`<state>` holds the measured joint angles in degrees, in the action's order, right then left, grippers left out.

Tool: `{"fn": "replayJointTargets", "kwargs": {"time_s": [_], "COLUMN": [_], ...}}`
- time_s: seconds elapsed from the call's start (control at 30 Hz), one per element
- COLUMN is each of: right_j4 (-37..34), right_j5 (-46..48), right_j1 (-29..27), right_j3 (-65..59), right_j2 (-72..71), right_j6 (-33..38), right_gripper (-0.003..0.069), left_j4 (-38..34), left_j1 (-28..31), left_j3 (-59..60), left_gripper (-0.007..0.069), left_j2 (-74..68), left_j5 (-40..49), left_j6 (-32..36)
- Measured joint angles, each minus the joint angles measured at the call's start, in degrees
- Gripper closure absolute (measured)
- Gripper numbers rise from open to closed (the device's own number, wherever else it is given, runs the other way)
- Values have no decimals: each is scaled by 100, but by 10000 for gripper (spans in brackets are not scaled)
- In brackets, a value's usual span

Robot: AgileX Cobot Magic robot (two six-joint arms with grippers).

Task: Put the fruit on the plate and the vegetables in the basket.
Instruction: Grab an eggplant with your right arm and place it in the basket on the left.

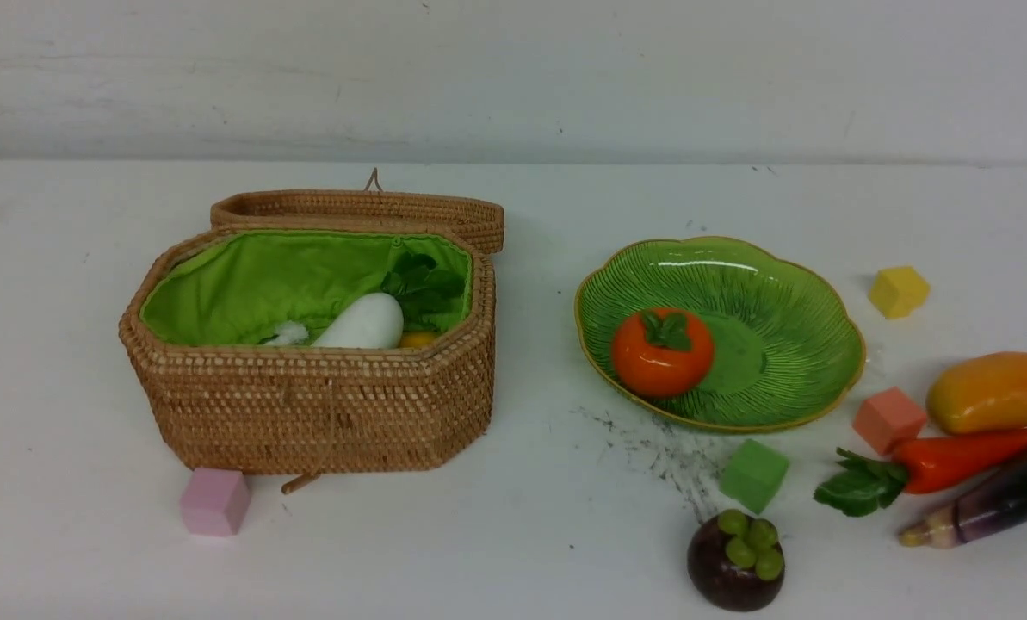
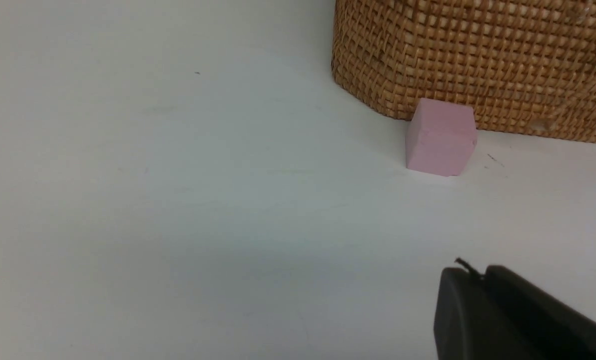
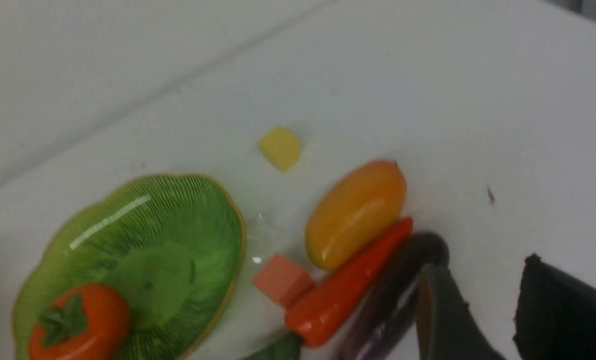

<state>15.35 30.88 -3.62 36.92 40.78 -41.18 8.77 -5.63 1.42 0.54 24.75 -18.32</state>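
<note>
Fruit in the front view: the round orange fruit [image 1: 661,351] sits on the left part of the green plate [image 1: 788,293], the mango [image 1: 992,392] lies on the table to the right of the plate, and the purple ball [image 1: 735,564] stands near the front edge, below the plate. The open basket [image 1: 306,405], at the left, holds the white radish [image 1: 362,323] and a bit of the yellow piece [image 1: 417,339] beside it. The red-orange pepper [image 1: 961,458] and the aubergine [image 1: 995,504] lie side by side just in front of the mango. A pink cube [image 1: 214,501] stands at the basket's front left corner. In the left wrist view, the left gripper [image 2: 477,275] has its fingers pressed together and holding nothing; it is over bare table, with the pink cube and the basket wall well beyond it. In the right wrist view, the right gripper [image 3: 482,270] has its fingers apart with bare table between them. One finger overlaps the aubergine's end; whether it touches cannot be told. The pepper lies against the aubergine and the mango just past it. The plate with the orange fruit lies farther off.
</note>
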Motion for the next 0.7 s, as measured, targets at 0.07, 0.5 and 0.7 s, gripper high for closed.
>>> {"fn": "replayJointTargets", "kwargs": {"time_s": [0.07, 0.5, 0.7], "right_j4": [-167, -1306, -1811], "right_j5": [54, 843, 628], "right_j1": [0, -78, -424], "right_j3": [-25, 1219, 1453], "right_j2": [326, 3257, 4163], "right_j6": [32, 470, 470], "right_gripper": [416, 230, 167], "left_j4": [0, 0, 0], "left_j1": [0, 0, 0], "left_j3": [0, 0, 0], "left_gripper": [589, 585, 580], "left_j2": [0, 0, 0], "left_j5": [0, 0, 0], "left_j6": [0, 0, 0]}}
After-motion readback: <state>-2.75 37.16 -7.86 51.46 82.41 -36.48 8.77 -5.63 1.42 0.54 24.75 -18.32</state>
